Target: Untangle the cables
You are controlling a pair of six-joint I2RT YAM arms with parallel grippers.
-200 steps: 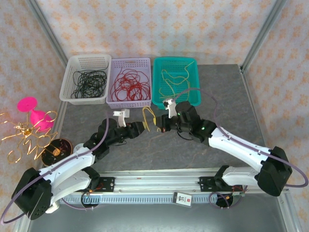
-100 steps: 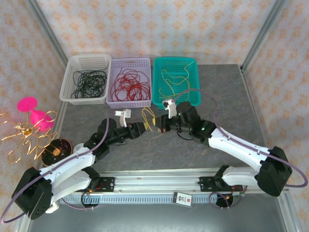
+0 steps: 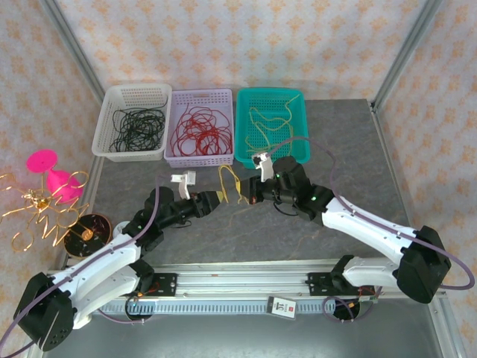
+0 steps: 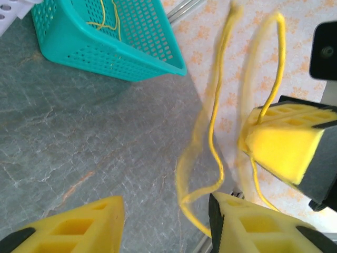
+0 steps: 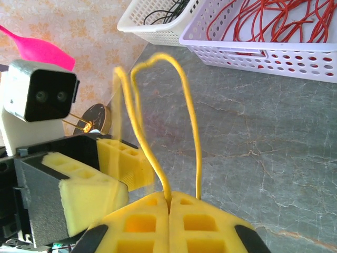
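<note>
Item: two arms over a grey counter (image 3: pixel 343 149), cable work in progress. In the top view the left arm (image 3: pixel 112 253) is laid low from its base at the near edge and reaches up and right toward the middle; the right arm (image 3: pixel 365 224) is folded in from the opposite side, so that the two pincers are brought nearly tip to tip in front of the baskets. The right pincer (image 3: pixel 250 198) is pressed fully closed, and in its own wrist view one yellow cable (image 5: pixel 149 158) is seen clamped between the pads (image 5: pixel 142 224), rising from them in a tall narrow loop. The left pincer (image 3: pixel 216 198) is held about half open with nothing gripped; in the left wrist view the jaws are shown well apart, and the yellow cable's loop (image 4: pixel 213 116) is hung in the air just beside one pad (image 4: pixel 247 224) – whether contact is made cannot be told. Behind, a white basket (image 3: pixel 112 104) with black wires (image 3: pixel 138 127), a lavender basket (image 3: pixel 201 93) with red cables (image 3: pixel 200 128), and a teal basket (image 3: pixel 242 127) with further yellow cables (image 3: pixel 270 118) are ranged side by side. The teal basket's corner is given close up by the left wrist view – the other two baskets by the right wrist view.
</note>
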